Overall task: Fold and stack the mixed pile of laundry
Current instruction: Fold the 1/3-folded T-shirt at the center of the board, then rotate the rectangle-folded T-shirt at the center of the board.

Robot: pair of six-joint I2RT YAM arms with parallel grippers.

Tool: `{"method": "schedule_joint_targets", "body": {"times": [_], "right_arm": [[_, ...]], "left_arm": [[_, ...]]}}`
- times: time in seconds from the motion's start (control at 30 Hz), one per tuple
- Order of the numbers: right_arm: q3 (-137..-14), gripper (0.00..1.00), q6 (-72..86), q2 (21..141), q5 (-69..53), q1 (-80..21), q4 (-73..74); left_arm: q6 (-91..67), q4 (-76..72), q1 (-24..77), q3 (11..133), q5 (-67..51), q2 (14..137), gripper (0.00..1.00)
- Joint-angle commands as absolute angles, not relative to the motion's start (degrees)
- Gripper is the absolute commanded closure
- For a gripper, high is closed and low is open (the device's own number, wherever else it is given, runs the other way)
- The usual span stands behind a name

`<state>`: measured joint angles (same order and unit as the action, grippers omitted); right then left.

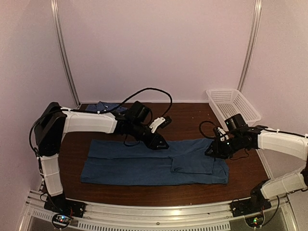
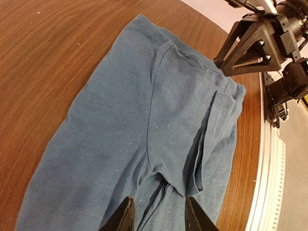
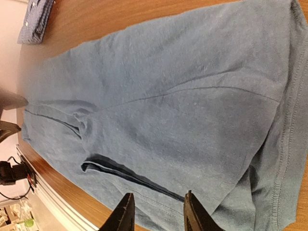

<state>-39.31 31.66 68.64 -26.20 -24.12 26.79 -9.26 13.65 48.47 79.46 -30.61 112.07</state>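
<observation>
Plain teal-blue cotton t-shirt [image 1: 139, 166] is lying flat on the dark wood-grain table [image 1: 187, 120], already folded into a long band. Its long axis is running left to right, parallel to the near table edge, and it is sitting between the two arms. The left gripper [image 1: 161, 143] is hanging low over the far long edge, about at the band's middle. The right gripper [image 1: 211, 151] is hanging low over the far corner of the right-hand short end. Both wrist views are showing the fingers parted with nothing between them, just cloth below, so neither is gripping. From the right hand the shirt is spreading toward the near edge and off to the left. The right arm is nearer the right end; the left end is lying nearer the left arm's base than its gripper. Judging from this, the next fold is going to be across the long axis, one end over the other. Count: two garments, this tee plus one blue-and-white fine-checked shirt [image 1: 103, 107] lying folded at the far-left back of the table, well apart. One white plastic lattice basket [image 1: 233, 103] is standing far right. Two grippers.
</observation>
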Motion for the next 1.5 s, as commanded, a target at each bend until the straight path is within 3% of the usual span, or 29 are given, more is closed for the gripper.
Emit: {"method": "schedule_joint_targets", "body": {"times": [0.0,0.17,0.47,0.8,1.2,1.47], "right_arm": [[-40.19,0.66,28.62,73.21,-27.31,-26.54,25.09],[-39.07,0.76,27.98,78.91,-26.64,-29.15,23.75],[-35.23,0.78,30.7,79.12,-26.01,-34.97,24.53],[-39.68,0.63,34.36,72.26,-16.71,-36.83,27.55],[-45.34,0.63,31.48,89.28,-13.67,-36.62,20.64],[-56.96,0.64,23.92,103.42,-10.56,-32.37,22.89]], "left_arm": [[-11.42,9.37,50.53,77.78,-30.91,112.82,0.64],[-12.85,7.4,50.54,76.61,-31.04,112.84,0.64],[-11.49,9.62,50.45,76.15,-28.01,111.33,0.64],[-16.33,8.57,45.81,67.89,-21.86,107.08,0.64],[-24.43,12.75,37.98,53.59,-6.8,99.93,0.64],[-25.28,14.3,34.8,46.56,-5.4,96.78,0.66]]}}
